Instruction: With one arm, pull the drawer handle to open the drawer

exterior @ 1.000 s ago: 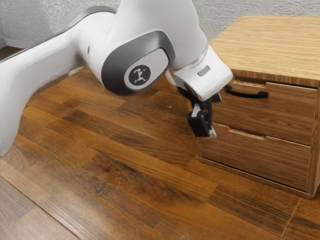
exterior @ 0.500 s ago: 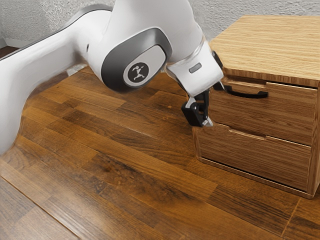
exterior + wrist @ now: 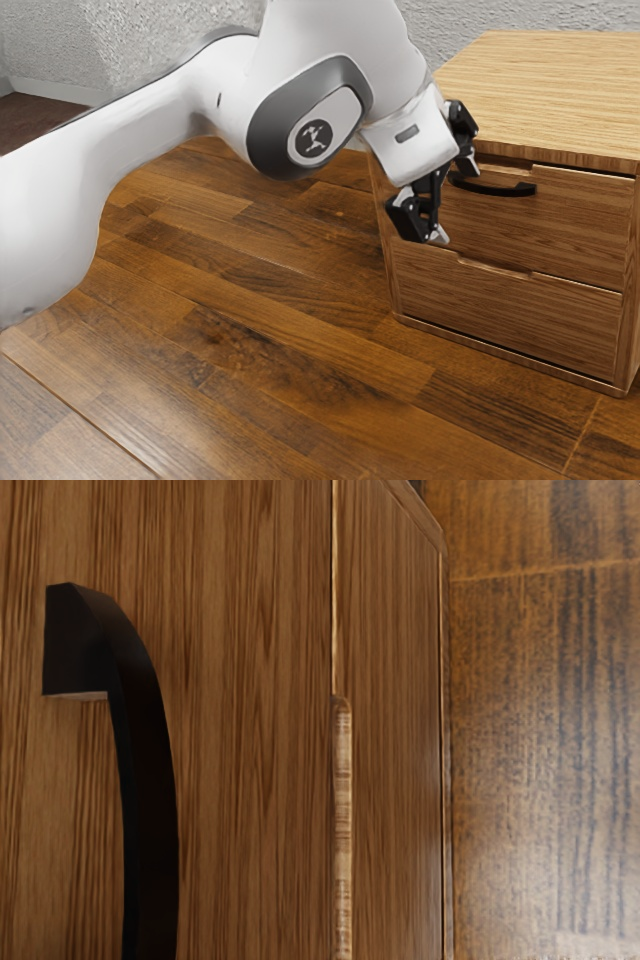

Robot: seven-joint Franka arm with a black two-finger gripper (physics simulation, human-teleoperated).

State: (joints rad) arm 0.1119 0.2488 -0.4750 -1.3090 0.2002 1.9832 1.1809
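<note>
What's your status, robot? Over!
End effector beside the black handle, not around it. Top drawer looks shut. Nothing between them. Over.

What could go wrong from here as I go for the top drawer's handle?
The gripper sits past the handle's end and lower than it, not around it, so pulling now would likely miss. It is also close to the drawer front; advancing without realigning might ram the wood.
</note>
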